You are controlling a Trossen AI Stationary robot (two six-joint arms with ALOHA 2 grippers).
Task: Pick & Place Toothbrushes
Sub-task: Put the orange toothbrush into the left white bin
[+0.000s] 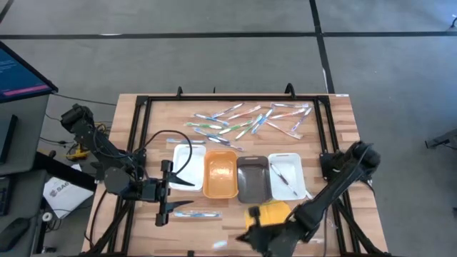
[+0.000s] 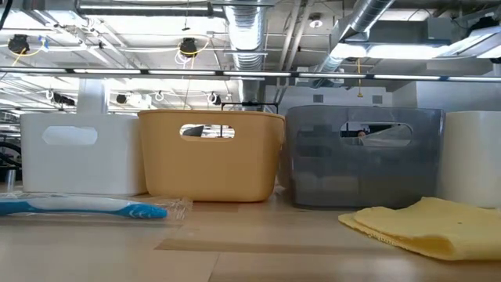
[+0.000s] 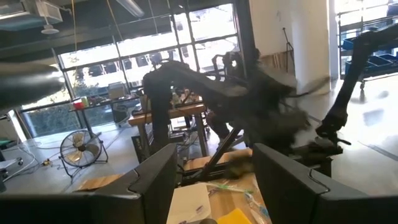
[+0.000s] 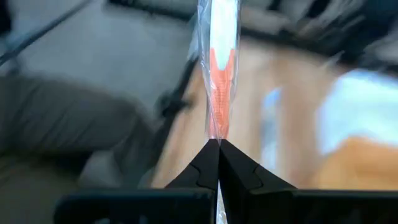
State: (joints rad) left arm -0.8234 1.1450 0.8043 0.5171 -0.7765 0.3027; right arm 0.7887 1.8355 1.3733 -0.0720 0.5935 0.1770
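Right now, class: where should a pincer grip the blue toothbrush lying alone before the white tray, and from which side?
Probably mid-handle, from straight above, closing across its thin width: the blue toothbrush lies flat on the table.

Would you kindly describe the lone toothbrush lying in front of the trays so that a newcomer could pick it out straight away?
Start at the row of four trays on the wooden table and find the white tray at its left end. On the bare wood on its near side, apart from the scattered pile beyond the trays, lies a blue-and-white toothbrush in a clear wrapper. It is the only one lying alone there, beside the left hand.
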